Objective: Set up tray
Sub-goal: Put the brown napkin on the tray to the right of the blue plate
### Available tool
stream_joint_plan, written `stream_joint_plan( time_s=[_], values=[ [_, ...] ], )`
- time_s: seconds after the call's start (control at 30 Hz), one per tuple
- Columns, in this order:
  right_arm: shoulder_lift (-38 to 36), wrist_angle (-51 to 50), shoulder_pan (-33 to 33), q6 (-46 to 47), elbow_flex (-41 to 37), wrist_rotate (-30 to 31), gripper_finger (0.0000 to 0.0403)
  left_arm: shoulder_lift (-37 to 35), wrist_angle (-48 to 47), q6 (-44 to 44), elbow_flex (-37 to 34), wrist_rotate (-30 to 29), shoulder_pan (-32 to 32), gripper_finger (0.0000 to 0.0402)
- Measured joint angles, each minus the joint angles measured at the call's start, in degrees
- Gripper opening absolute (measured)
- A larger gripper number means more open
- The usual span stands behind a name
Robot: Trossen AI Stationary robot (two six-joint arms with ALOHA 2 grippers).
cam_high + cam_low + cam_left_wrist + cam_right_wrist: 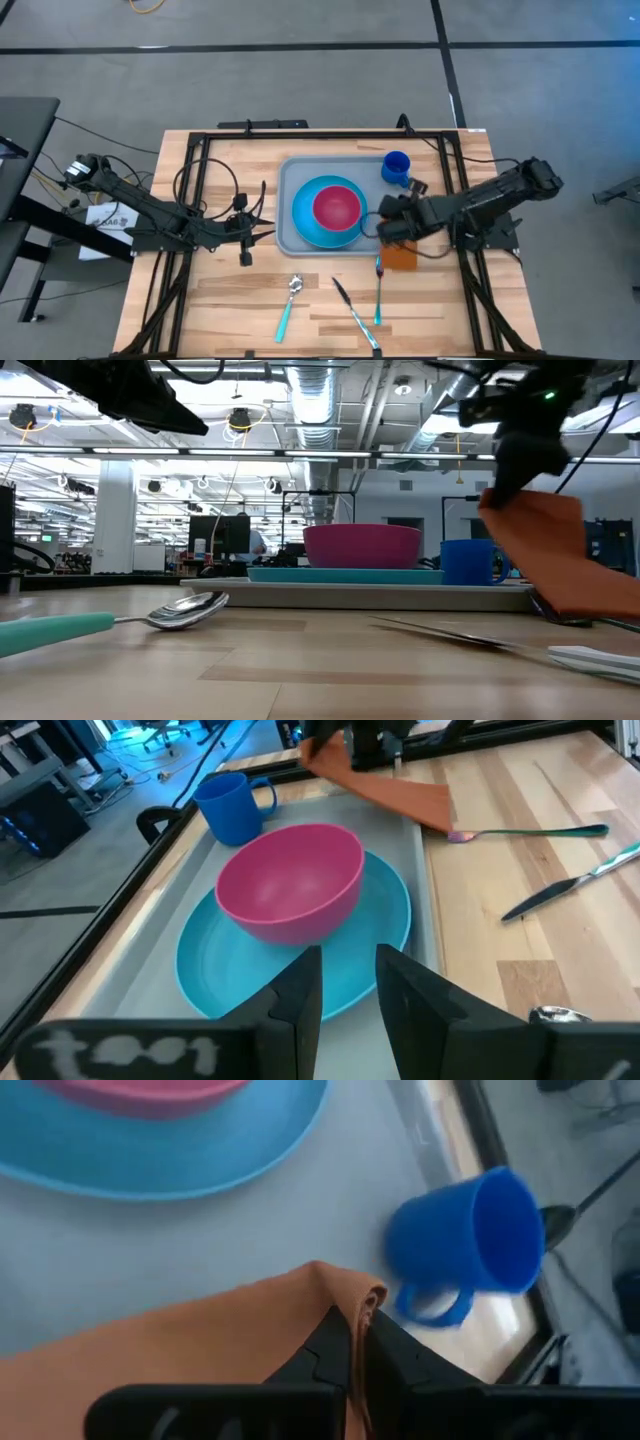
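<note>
Pale butcher-block planks make up the table [230, 300], framed by black rails, with grey floor all round; the grey-blue tray [291, 175] lies at the centre, towards twelve o'clock, carrying a bright-blue plate [304, 227] with a pink bowl [337, 207] on it, and a blue mug [396, 168] sits in its one-o'clock corner. The right gripper [356, 1323] is pinched shut on one edge of the orange-brown napkin [555, 555], which hangs tilted from the fingers at the tray's three-o'clock rim, part over the tray and part over the table. The left gripper [348, 982] waits at the tray's nine-o'clock side with its fingers apart and empty. At six o'clock a teal-handled spoon [289, 304], a knife [352, 312] and a fork [379, 288] lie on the wood, none yet on the tray.

Risks, as I judge them: the grip takes only a fold of cloth, so the napkin could slip free; its trailing corner hangs near the fork and may drag it askew; a swing towards one o'clock could knock the mug; released as it hangs, the napkin would straddle the rim rather than lie flat.
</note>
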Motion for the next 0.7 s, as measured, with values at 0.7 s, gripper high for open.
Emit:
stream_joint_plan(
  time_s=[0.7],
  values=[
    [0.0, 11.1, -12.7, -16.3, 0.0, -0.9, 0.0066, 1.5, -3.5, -3.7, 0.0, 0.4, 0.0, 0.0087]
  ],
)
